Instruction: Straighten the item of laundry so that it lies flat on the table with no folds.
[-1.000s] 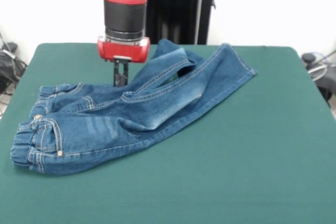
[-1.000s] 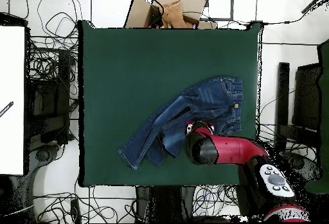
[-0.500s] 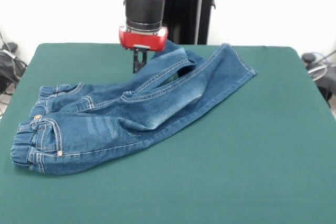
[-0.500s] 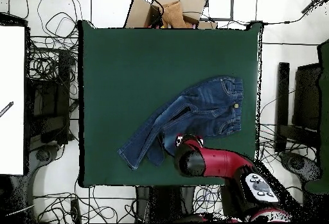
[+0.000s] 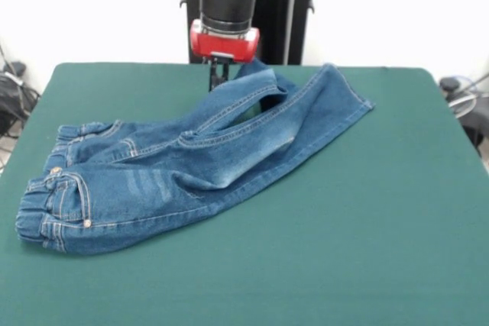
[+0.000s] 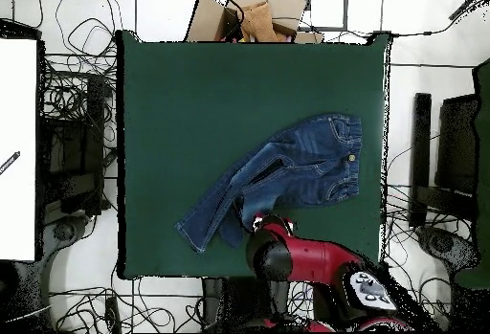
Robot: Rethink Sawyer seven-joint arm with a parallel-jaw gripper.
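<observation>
Small pair of blue denim jeans (image 5: pixel 183 166) lies on the large table covered in dark green cloth (image 5: pixel 367 227), not flat: in the front view the waistband sits at the left near edge, legs run up and right toward the far side, and the legs overlap, with one leg's hem end doubled back near the far edge. Long axis is diagonal, waistband low-left to hems upper-right. Red and black arm's gripper (image 5: pixel 218 74) hangs just above the far side of the folded leg end, at the edge of the cloth there; contact is unclear. Thin black tips show below the red wrist plate, but I cannot tell if they are apart or together. Overhead, the jeans (image 6: pixel 278 177) sit in the table's (image 6: pixel 191 91) lower right part, the leg ends nearest the gripper (image 6: pixel 263 223) and the waistband further off. My read: next grab is the doubled-back hem right under the tool, then pull outward along the leg axis. Plenty of bare green cloth to the right and on the near side to spread into; cables and boxes are off the table.
</observation>
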